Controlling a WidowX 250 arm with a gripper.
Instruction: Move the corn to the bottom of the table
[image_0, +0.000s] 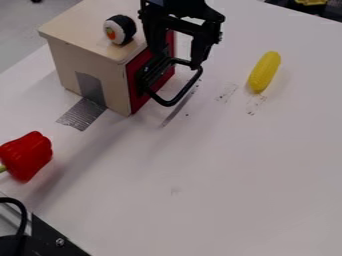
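Note:
The yellow corn (264, 72) lies on the white table at the upper right, its long side slanting from upper right to lower left. Left of the corn, at the top of the view, my gripper (178, 56) hangs pointing down beside the red front of the wooden box. It is open with nothing between its fingers, and a clear gap separates it from the corn.
A wooden box (95, 59) with a red drawer front and black handle (175, 102) stands upper left, a sushi roll (120, 29) on top. A red pepper (27, 156) lies at the left edge. Black hardware (50, 239) occupies the lower left corner.

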